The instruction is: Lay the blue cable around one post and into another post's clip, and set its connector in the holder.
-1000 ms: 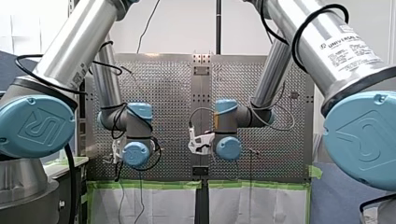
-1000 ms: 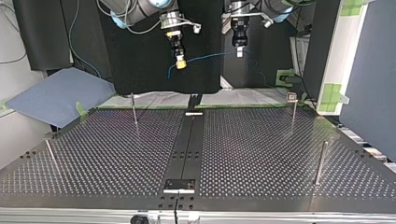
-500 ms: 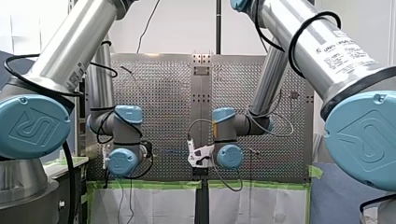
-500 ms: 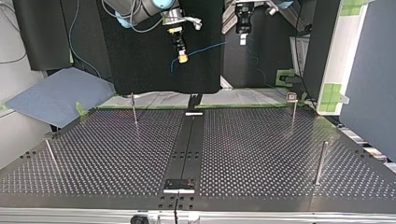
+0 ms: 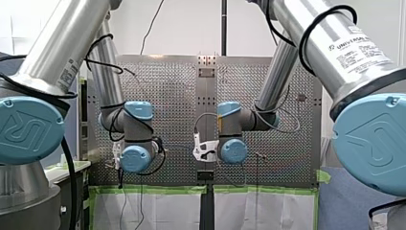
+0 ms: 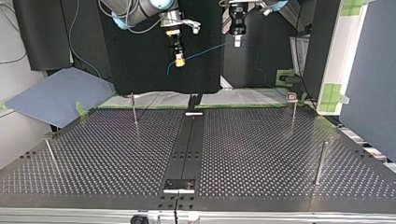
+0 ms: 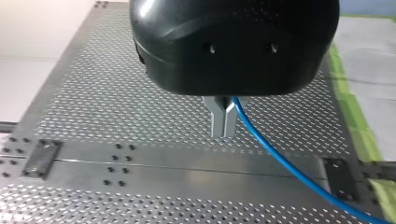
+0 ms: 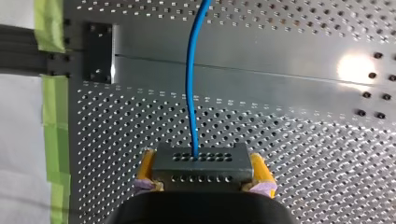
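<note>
The blue cable [image 6: 205, 49] hangs in the air between my two grippers, above the far edge of the perforated table [image 6: 116, 154]. My left gripper [image 7: 223, 125] has its metal fingers shut on the cable [image 7: 289, 170], which trails away past them. My right gripper [image 8: 201, 170] has its yellow pads [image 8: 145, 168] shut on the dark connector block [image 8: 201, 161], and the cable [image 8: 192, 74] runs out ahead of it. In the top view my right gripper [image 6: 179, 59] is left of my left gripper [image 6: 237, 41]. In the front view the wrists hide both grippers.
Thin posts stand on the table in the top view: one at the far left [image 6: 134, 108], one with a clip on top at the far right [image 6: 293, 108], a thicker one at the near right [image 6: 320, 162], a leaning one at the near left [image 6: 50, 155]. A black plate [image 6: 179, 185] sits on the centre strip.
Both grippers have risen a little with the cable, swung briefly towards the top view's right, then back. Both grips are unchanged.
</note>
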Robot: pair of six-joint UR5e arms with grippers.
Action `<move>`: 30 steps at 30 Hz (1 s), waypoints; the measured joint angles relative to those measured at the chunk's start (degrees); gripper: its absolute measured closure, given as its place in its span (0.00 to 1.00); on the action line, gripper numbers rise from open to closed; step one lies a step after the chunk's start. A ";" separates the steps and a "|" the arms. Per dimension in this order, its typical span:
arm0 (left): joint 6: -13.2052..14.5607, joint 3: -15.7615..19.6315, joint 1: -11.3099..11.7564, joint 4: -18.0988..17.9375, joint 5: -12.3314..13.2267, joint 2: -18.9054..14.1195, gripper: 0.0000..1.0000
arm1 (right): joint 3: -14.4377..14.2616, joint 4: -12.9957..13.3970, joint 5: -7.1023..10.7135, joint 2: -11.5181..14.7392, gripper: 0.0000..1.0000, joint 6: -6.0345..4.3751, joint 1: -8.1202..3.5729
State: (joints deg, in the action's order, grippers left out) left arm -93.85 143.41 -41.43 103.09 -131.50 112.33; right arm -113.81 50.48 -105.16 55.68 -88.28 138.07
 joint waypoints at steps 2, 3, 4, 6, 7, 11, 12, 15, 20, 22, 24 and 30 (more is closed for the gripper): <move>-1.14 -0.28 -0.35 1.16 -1.16 -1.15 1.00 | 0.05 -0.46 0.72 1.01 1.00 -1.01 -0.23; -1.58 -0.39 -0.32 1.69 -1.68 -1.68 1.00 | 0.06 -0.56 1.05 1.46 1.00 -1.46 -0.30; -1.92 -0.54 -0.19 2.22 -2.24 -2.23 1.00 | 0.08 -0.61 1.35 1.91 1.00 -1.91 -0.36; -2.36 -0.96 0.41 3.45 -3.45 -3.44 1.00 | 0.09 -0.68 1.81 2.97 1.00 -2.97 -0.43; -2.46 -1.14 0.72 3.87 -3.89 -3.88 1.00 | 0.09 -0.70 1.92 3.43 1.00 -3.43 -0.44; -2.79 -2.33 2.29 5.70 -5.72 -5.71 1.00 | 0.60 -1.04 2.56 5.42 1.00 -4.79 -0.56; -2.86 -2.71 2.69 6.12 -6.14 -6.12 1.00 | 0.90 -1.31 2.70 5.86 1.00 -4.73 -0.58; -3.28 -4.22 4.25 7.70 -7.67 -7.71 1.00 | 2.32 -2.69 2.89 7.51 1.00 -3.79 -0.62; -4.44 -7.13 7.17 10.64 -8.77 -10.27 1.00 | 5.22 -5.56 2.96 10.48 1.00 -3.02 -0.87; -4.77 -8.19 8.05 11.69 -8.80 -10.64 1.00 | 6.27 -6.68 2.94 11.59 1.00 -2.95 -0.95; -5.17 -9.37 8.76 12.87 -8.81 -10.86 1.00 | 7.30 -7.83 2.94 12.74 1.00 -2.94 -1.01; -6.99 -12.34 10.04 15.85 -8.97 -11.73 1.00 | 9.84 -10.86 3.21 15.26 1.00 -2.93 -1.02</move>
State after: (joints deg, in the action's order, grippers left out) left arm -100.84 131.06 -31.39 118.94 -140.47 100.60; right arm -103.97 39.62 -101.95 70.94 -91.21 137.05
